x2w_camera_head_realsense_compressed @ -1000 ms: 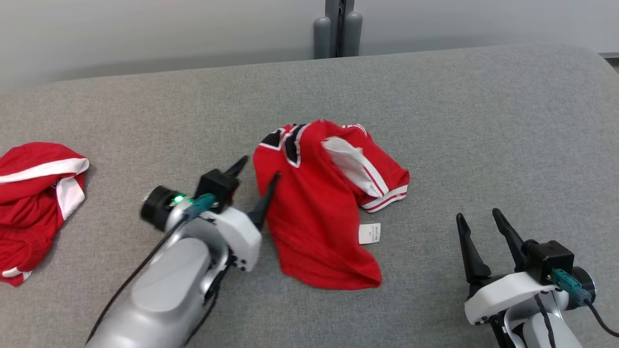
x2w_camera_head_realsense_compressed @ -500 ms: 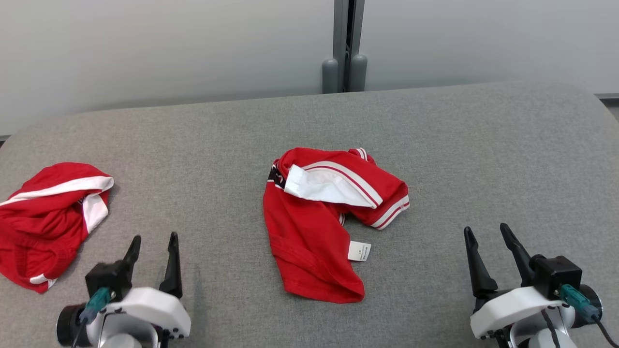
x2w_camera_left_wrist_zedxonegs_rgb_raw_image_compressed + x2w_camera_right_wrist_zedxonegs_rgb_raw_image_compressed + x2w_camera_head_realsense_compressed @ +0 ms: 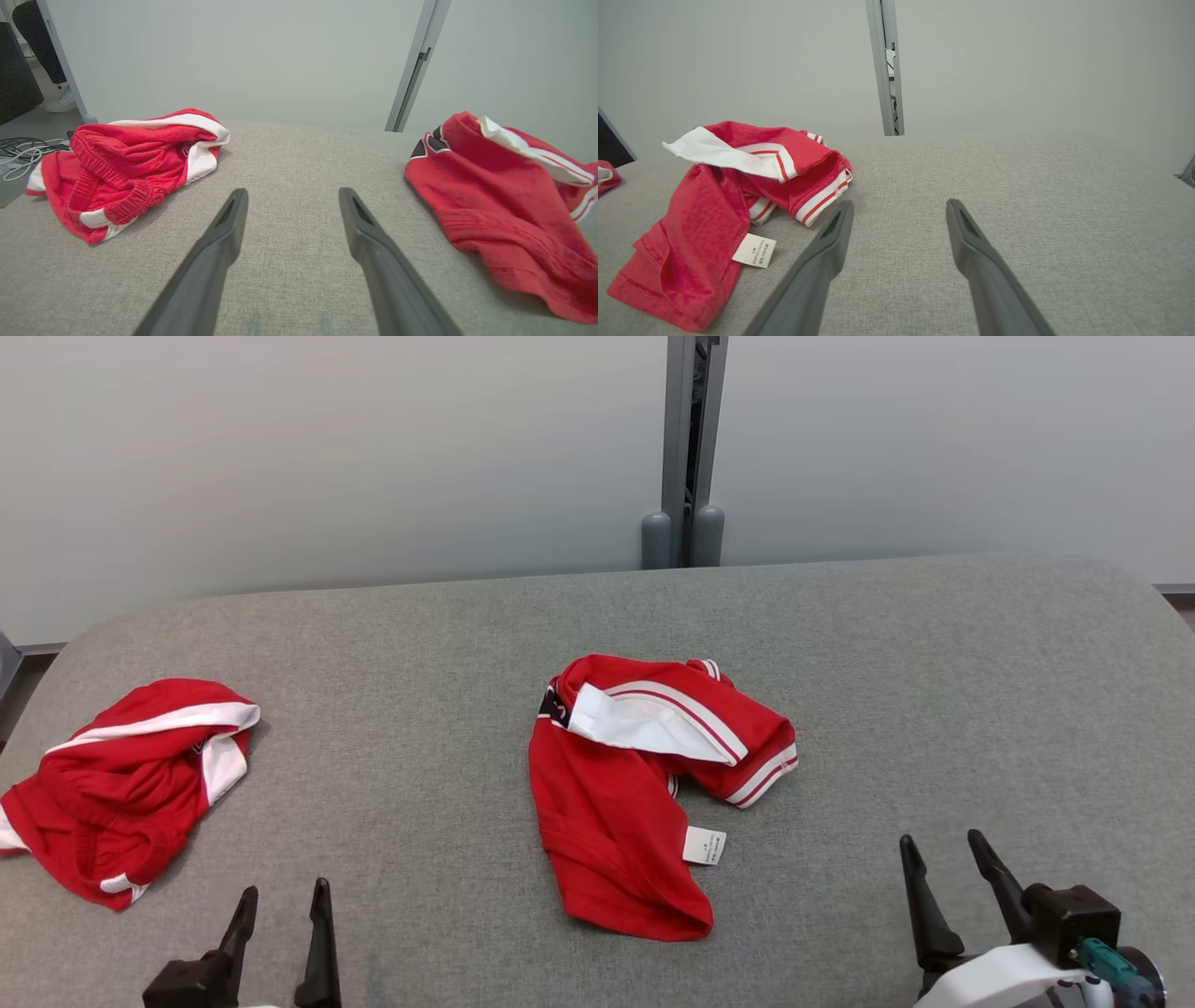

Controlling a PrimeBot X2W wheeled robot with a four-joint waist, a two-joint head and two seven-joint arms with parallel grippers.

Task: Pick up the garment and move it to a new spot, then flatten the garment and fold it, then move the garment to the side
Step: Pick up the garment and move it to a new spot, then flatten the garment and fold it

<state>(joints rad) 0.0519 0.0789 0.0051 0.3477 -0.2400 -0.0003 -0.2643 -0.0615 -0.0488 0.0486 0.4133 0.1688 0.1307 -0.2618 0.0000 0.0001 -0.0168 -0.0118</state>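
The left gripper (image 3: 285, 896), two long dark fingers, stands at the lower left of the head view with its jaws spread wide. It holds nothing, and its tips hang over bare cloth. In the left wrist view the same two fingers rise from the bottom edge with a broad gap of grey between them.

The right gripper (image 3: 940, 845) stands at the lower right of the head view, its jaws also fully apart and empty, with no fabric touching them.

Both grippers are over the grey woven fabric tabletop (image 3: 934, 663), which has rounded far corners.

The crumpled red jersey with white and red striped trim (image 3: 616, 803) lies loose at the centre of the head view, between the two grippers and well apart from both. A white panel is folded over its upper part, and a small white care label (image 3: 704, 846) sticks out at its lower right edge.

A second crumpled red garment with white bands and an elastic waistband (image 3: 131, 784) lies at the left edge of the head view, near the table's rim.

Behind the table are a pale wall and a grey upright post (image 3: 691, 448).
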